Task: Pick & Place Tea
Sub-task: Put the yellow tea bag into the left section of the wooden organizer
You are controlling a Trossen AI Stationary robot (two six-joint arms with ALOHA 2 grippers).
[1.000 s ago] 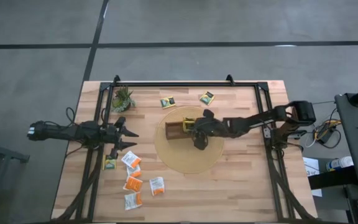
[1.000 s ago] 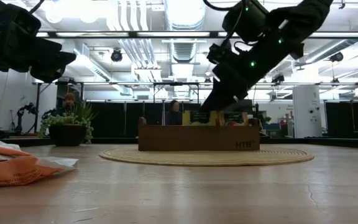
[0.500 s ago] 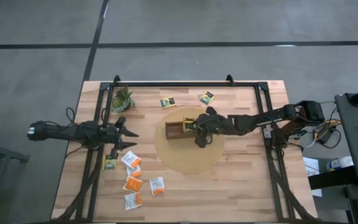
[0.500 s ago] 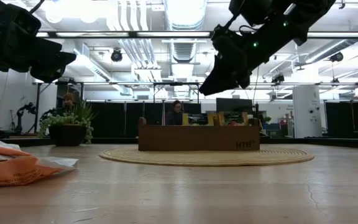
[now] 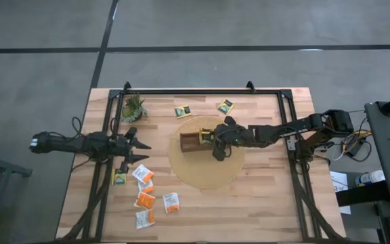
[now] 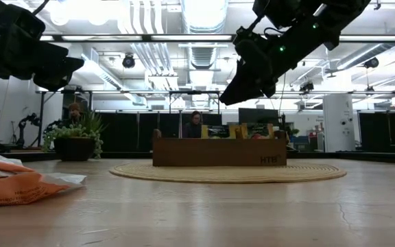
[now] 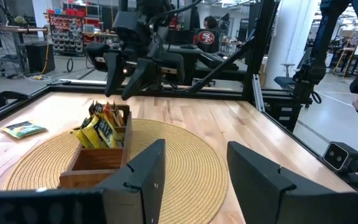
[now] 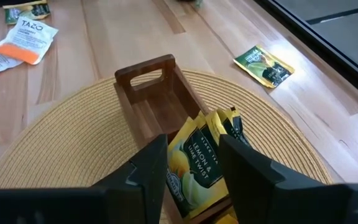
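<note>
- Tray — brown wooden, divided, sits on the round woven mat near the table's middle. Its right-hand compartment holds yellow sachets standing on edge; the compartment by the handle cutout looks bare in the right wrist view.
- Right gripper hangs above the tray's filled end, clear of it. Fingers apart, nothing between them; the standing sachets show through the gap.
- Left gripper waits over the table's left side, fingers partly open, nothing held.
- Loose tea: two yellow-and-dark sachets near the far edge, off the mat; a cluster of orange and white-orange sachets toward the near-left corner; one more yellow sachet just beside the left gripper.
- Potted plant in the far-left corner.
- Hard to make out: the count of sachets in the tray — they overlap, and the right arm covers that end from above. Low view shows only the tray's side wall with sachet tops above it; the near-left cluster is cut off at that picture's edge.
</note>
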